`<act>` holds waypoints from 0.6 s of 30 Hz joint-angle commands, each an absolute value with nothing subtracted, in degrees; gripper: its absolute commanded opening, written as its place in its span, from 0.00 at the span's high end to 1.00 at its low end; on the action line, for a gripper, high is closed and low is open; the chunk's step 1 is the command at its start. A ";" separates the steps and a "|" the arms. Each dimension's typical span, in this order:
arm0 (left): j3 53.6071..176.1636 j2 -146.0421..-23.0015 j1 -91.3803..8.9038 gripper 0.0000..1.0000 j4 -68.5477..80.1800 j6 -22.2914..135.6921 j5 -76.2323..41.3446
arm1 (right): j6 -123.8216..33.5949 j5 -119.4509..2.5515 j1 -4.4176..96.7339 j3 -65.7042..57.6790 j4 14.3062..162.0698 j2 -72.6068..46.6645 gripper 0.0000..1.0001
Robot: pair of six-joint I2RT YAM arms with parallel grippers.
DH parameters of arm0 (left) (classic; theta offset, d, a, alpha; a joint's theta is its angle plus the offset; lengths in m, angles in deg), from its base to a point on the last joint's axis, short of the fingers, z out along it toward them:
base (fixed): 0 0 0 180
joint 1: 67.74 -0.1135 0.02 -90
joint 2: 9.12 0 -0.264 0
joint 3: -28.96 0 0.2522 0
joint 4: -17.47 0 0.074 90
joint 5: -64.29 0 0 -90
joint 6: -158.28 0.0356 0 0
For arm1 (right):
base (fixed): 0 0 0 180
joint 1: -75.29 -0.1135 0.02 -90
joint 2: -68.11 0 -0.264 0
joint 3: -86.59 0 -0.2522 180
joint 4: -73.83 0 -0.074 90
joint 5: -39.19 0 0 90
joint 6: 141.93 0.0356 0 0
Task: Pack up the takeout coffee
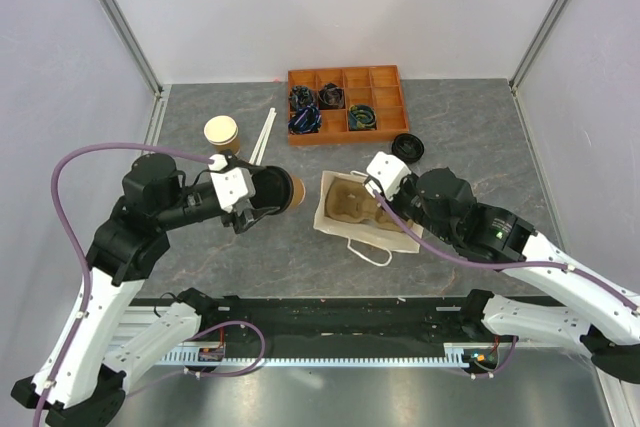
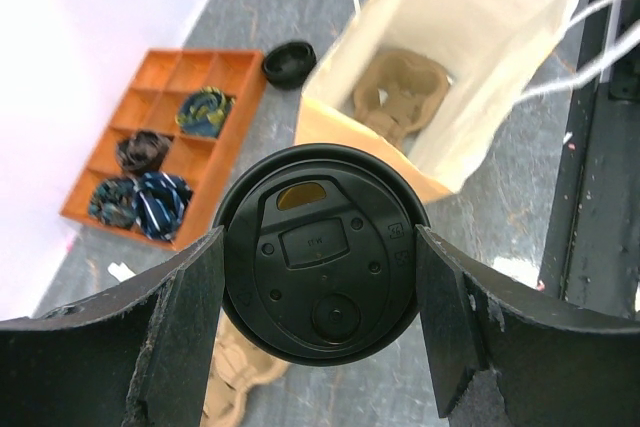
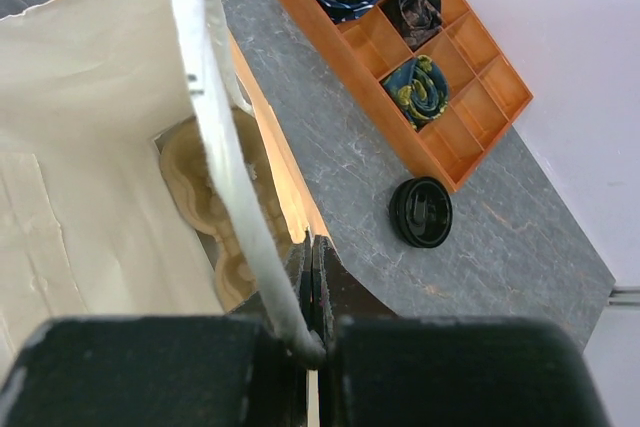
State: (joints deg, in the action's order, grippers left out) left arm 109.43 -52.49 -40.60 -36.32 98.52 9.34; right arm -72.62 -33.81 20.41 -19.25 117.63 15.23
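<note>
The takeout coffee (image 1: pixel 283 190), a brown paper cup with a black lid, is held on its side in my left gripper (image 1: pixel 262 192), just left of the white paper bag (image 1: pixel 395 237). In the left wrist view the lid (image 2: pixel 320 277) faces the camera, and my left gripper (image 2: pixel 320 239) is shut on its sides. My right gripper (image 1: pixel 374 181) is shut on the bag's far rim. The right wrist view shows that gripper (image 3: pixel 312 282) pinching the rim beside the white handle (image 3: pixel 215 127). A tan cup carrier (image 1: pixel 352 202) lies inside the open bag.
An orange divided tray (image 1: pixel 385 77) with rolled fabric stands at the back. A loose black lid (image 1: pixel 408 146) lies behind the bag's far right corner. A lidless tan cup (image 1: pixel 221 133) and white sticks (image 1: pixel 262 137) are at the back left.
</note>
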 commanded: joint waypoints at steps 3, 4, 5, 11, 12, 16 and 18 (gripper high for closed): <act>114.26 -54.90 -39.61 0.58 -32.06 98.60 13.76 | -70.65 -32.79 19.48 -17.42 116.07 14.50 1.00; 114.78 -55.69 -39.44 0.58 -31.71 98.60 14.28 | -70.65 -32.79 19.39 -17.42 115.98 14.15 1.00; 116.00 -56.05 -39.00 0.58 -31.45 98.43 14.81 | -70.65 -32.62 19.39 -17.33 115.98 14.14 1.00; 118.04 -58.68 -32.26 0.59 -29.69 100.61 14.21 | -70.21 -32.97 19.21 -17.16 115.81 13.35 1.00; 117.86 -58.86 -30.66 0.58 -29.25 101.58 13.15 | -69.95 -33.58 19.21 -16.98 115.89 13.18 1.00; 115.93 -59.39 -23.37 0.59 -27.24 107.02 9.02 | -69.16 -34.89 19.21 -15.75 116.86 12.74 1.00; 114.18 -59.39 -19.32 0.59 -26.35 108.88 6.38 | -69.07 -35.08 19.21 -15.23 117.21 12.74 1.00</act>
